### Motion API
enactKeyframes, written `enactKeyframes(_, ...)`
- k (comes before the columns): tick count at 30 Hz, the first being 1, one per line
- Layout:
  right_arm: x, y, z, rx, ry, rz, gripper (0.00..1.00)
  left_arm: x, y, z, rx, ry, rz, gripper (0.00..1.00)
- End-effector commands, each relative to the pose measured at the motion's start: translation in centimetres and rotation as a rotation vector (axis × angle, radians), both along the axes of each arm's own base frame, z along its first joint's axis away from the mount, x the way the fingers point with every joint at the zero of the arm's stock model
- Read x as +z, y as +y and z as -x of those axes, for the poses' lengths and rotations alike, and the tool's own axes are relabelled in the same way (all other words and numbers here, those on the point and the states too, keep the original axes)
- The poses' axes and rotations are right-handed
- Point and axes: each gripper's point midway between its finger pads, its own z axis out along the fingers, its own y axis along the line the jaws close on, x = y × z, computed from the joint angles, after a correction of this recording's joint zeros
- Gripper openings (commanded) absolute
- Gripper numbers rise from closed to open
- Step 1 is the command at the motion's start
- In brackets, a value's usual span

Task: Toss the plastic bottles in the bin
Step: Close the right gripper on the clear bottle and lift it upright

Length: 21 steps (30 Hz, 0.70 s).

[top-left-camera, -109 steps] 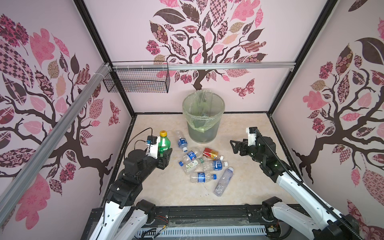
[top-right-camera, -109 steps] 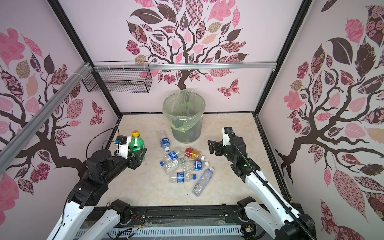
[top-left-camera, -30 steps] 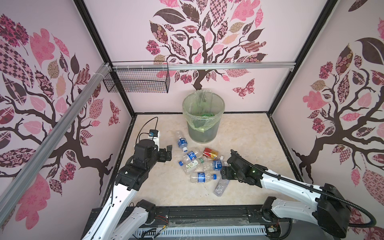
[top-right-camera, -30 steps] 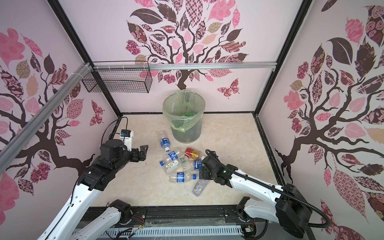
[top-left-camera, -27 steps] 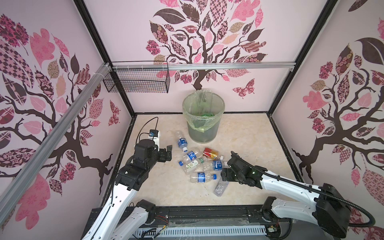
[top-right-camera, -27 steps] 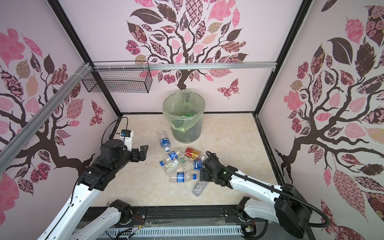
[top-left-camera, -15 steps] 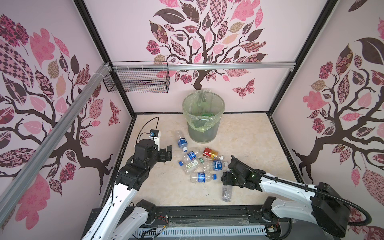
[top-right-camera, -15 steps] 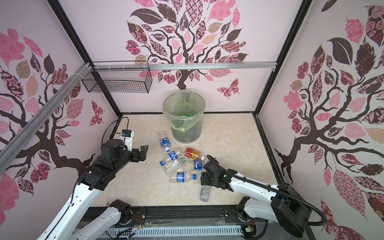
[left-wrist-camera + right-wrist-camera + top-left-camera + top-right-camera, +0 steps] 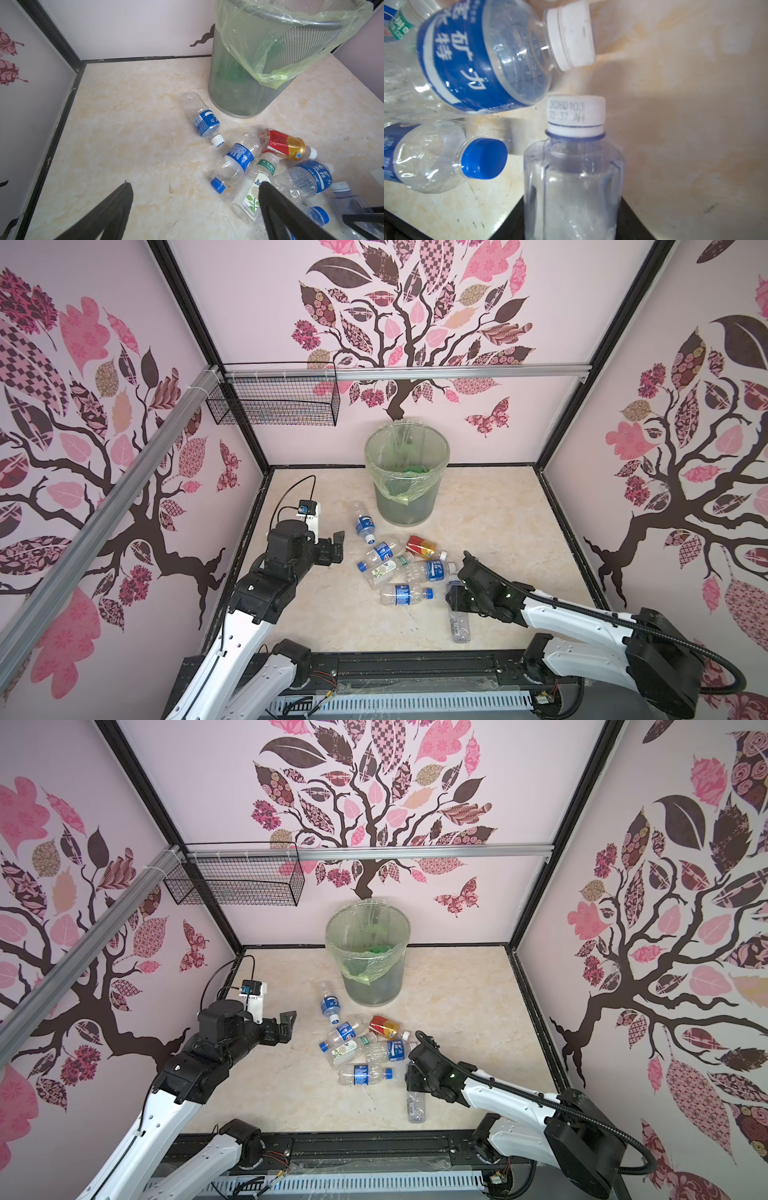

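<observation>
Step in hand: grasp of one bottle, right arm.

- Right gripper (image 9: 454, 600) is low over the beige marbled tabletop (image 9: 498, 510), near its front edge and right of centre. It straddles a clear unlabelled plastic bottle with a white cap (image 9: 459, 624), which lies flat with its base toward the front edge.
- Right wrist view: the black pads (image 9: 512, 224) sit at both flanks of the bottle body. Whether the jaws have finished closing on it, and how firmly they grip, cannot be judged from this angle.
- The white cap lies just beside the caps of two blue-labelled neighbours.
- Left gripper (image 9: 336, 548): jaws fully released and holding nothing. It hovers toward the left edge, beside the loose cluster of six lying plastic bottles (image 9: 386, 568) in the middle of the tabletop.
- Round grey mesh bin with a pale green bag liner (image 9: 405, 510) stands upright at the middle of the back edge. Green shapes show through the liner.

Next move, as I judge it: make sure of the grip, then lift straight up so the neighbouring caps are not dragged. Then carry toward the back edge, high enough to clear the rim, and let go over the opening.

Room:
- The right half of the tabletop is bare, so the route along that side is open.
- The cluster lies between this bottle and the bin.
- The liner drapes loosely down the bin's near side and could snag a low approach.
</observation>
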Motion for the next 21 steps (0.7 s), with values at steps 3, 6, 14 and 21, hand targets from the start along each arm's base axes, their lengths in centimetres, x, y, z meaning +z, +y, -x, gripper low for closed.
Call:
enactKeyframes(3,3.0,-0.7,-1.6,0.003,-0.127,0.041,0.49,-0.7,-0.3,0.0,-0.013,0.006,0.017,0.98)
enactKeyframes(6,5.0,-1.0,-2.8,0.0,-0.213,0.071,0.49,-0.7,-0.6,0.3,-0.033,-0.001,0.024,0.98)
enactKeyframes(14,13.4,-1.8,-7.1,-0.029,-0.443,-0.007,0.43,-1.2,-0.7,0.9,-0.048,0.001,0.042,0.98)
enactKeyframes(21,19.1,-2.9,-9.3,-0.042,-0.605,0.002,0.43,-1.0,-1.0,1.2,-0.064,-0.012,0.062,0.98)
